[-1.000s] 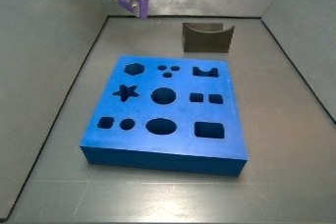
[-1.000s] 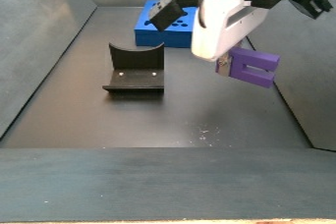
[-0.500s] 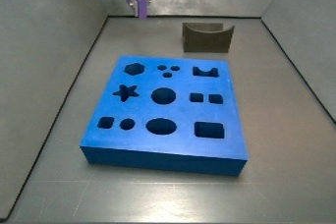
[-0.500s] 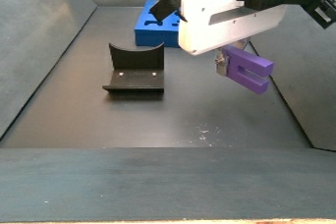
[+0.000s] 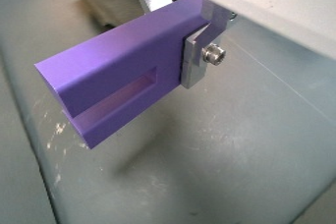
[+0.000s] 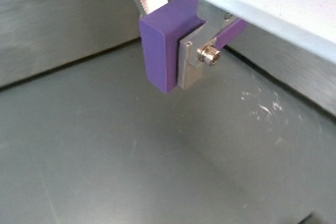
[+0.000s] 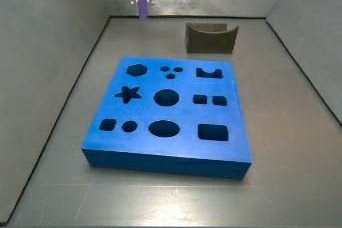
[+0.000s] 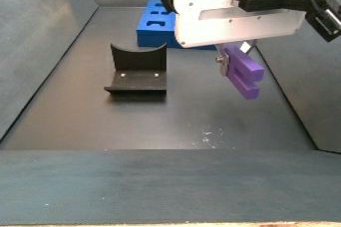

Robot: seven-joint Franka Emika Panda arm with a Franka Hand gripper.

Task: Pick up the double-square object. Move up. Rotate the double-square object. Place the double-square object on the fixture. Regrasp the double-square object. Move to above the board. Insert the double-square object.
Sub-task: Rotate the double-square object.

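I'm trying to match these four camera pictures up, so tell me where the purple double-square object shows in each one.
Wrist view: the double-square object fills the middle, clamped by the gripper.
Wrist view: it hangs edge-on near the upper middle.
Side view: a thin strip at the top, under the gripper, beyond the board.
Side view: right of centre, in the air, right of the fixture.
Shared landmark: the silver fingers gripping it.

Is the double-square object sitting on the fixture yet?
No. In a side view the double-square object hangs clear of the floor in the gripper, off to the side of the fixture, whose dip holds nothing.
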